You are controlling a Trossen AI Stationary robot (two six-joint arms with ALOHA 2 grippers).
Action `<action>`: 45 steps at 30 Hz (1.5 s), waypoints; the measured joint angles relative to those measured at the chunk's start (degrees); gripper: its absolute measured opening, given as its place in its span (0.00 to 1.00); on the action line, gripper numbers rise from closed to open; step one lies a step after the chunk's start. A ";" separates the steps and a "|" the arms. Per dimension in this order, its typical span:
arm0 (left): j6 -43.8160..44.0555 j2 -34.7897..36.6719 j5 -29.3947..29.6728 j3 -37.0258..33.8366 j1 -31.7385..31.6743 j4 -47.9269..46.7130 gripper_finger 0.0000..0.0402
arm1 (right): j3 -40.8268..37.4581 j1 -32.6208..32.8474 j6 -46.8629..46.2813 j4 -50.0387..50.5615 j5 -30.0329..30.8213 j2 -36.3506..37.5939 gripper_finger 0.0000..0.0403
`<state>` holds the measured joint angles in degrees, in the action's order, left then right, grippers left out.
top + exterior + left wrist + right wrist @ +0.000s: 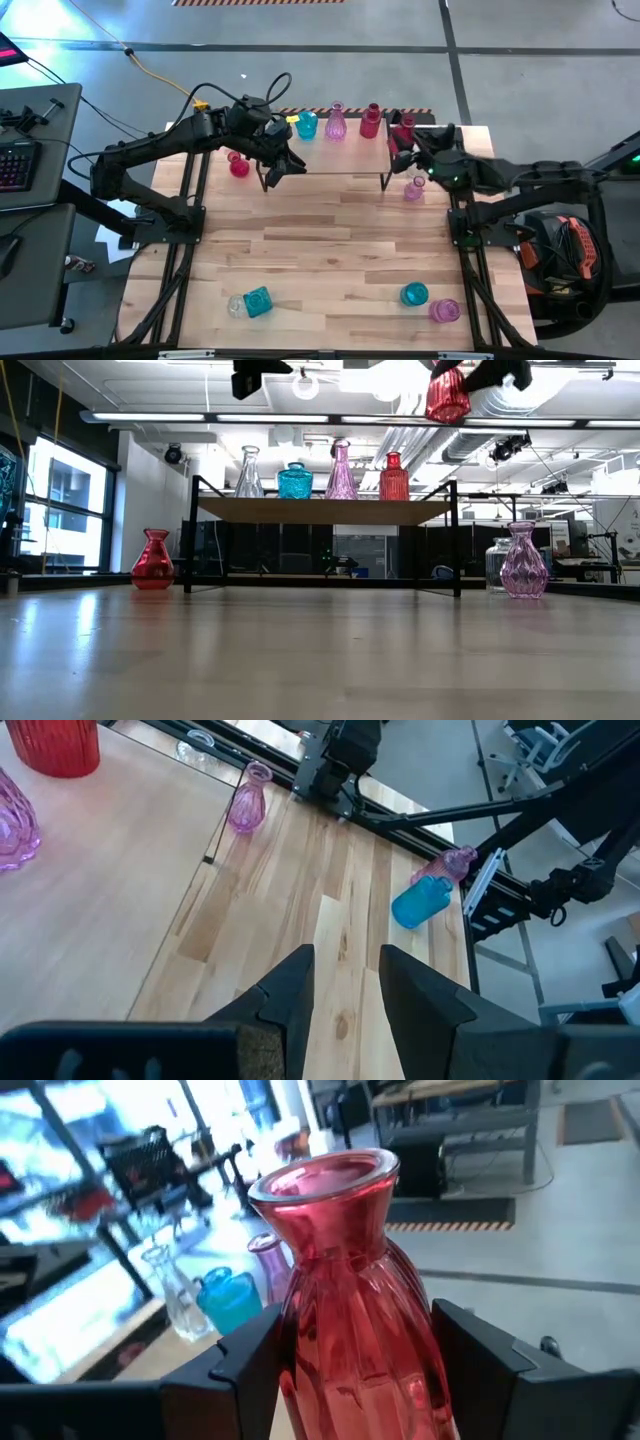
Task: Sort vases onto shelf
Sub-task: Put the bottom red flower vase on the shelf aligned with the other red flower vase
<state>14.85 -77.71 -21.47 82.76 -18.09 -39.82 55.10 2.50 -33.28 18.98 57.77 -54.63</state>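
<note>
- Red vase (345, 1320) is clamped between the right fingers (345, 1370), held in the air above the shelf's (330, 155) right end.
- Left fingers (340, 995), slightly parted and empty, hover over the shelf's left end.
- Four vases (340, 472) line the shelf.

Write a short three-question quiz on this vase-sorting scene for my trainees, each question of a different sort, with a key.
1. True or false: the right gripper holds a red ribbed glass vase.
2. How many vases stand on the small wood-topped shelf with black legs in the low view?
A) two B) four C) six
3. Fill in: the left gripper hangs near the shelf's left end, its fingers apart with ____ between them.

Key
1. True; the fingers clamp the vase's body, lifted above the shelf's right end.
2. B: a clear bottle vase, a teal squat vase, a pink-purple bottle vase and a red bottle vase.
3. Nothing.
</note>
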 joint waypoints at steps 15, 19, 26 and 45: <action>-0.02 -0.02 0.01 -0.01 0.00 -0.01 0.26 | -9.14 3.43 7.47 -25.08 14.69 -13.04 0.49; -0.04 -0.02 0.01 -0.04 0.00 -0.01 0.26 | -9.14 4.10 3.74 -26.92 17.21 -17.34 0.49; -1.51 -0.04 0.00 -0.06 0.00 -0.01 0.26 | -9.12 3.88 -5.70 -27.82 21.49 -23.60 0.49; -5.65 -0.04 0.90 -0.07 0.00 -0.34 0.26 | -9.10 -5.01 -5.93 -31.35 10.10 -28.00 0.49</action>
<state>9.20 -77.76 -20.58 82.70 -18.09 -40.16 46.00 -2.51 -39.20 -12.37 67.87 -82.63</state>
